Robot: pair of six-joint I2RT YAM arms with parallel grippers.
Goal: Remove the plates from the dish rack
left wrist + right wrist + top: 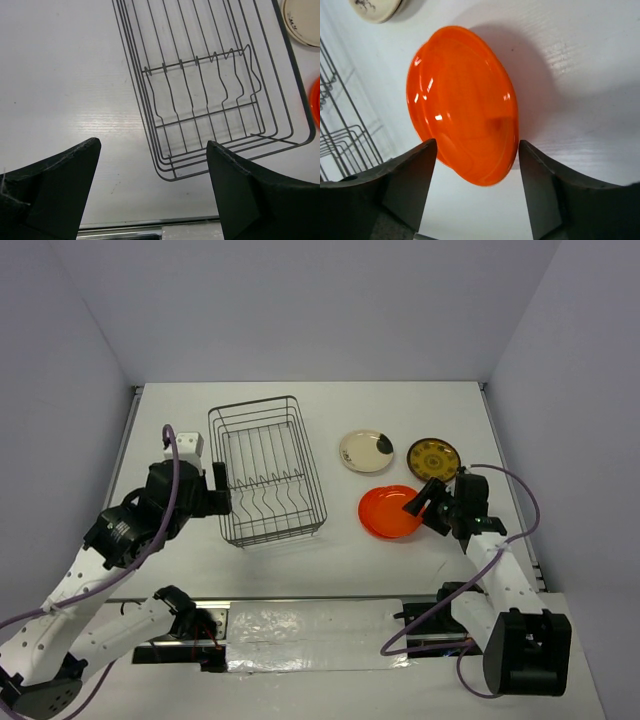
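Observation:
The dark wire dish rack (265, 472) stands empty on the table, its prongs bare in the left wrist view (195, 61). To its right lie a cream plate with a black patch (366, 451), a dark brown plate with yellow pattern (433, 458) and an orange-red plate (390, 511), seemingly stacked on another. My right gripper (428, 508) is open at the orange plate's near right rim (462, 100), fingers either side of it (477, 145), not touching. My left gripper (222, 490) is open and empty beside the rack's left near corner (153, 145).
The cream plate's edge shows in the left wrist view (302, 22) and the right wrist view (375, 7). The rack's corner shows at the left of the right wrist view (340, 135). A clear plastic sheet (300, 630) lies along the near edge between the arm bases.

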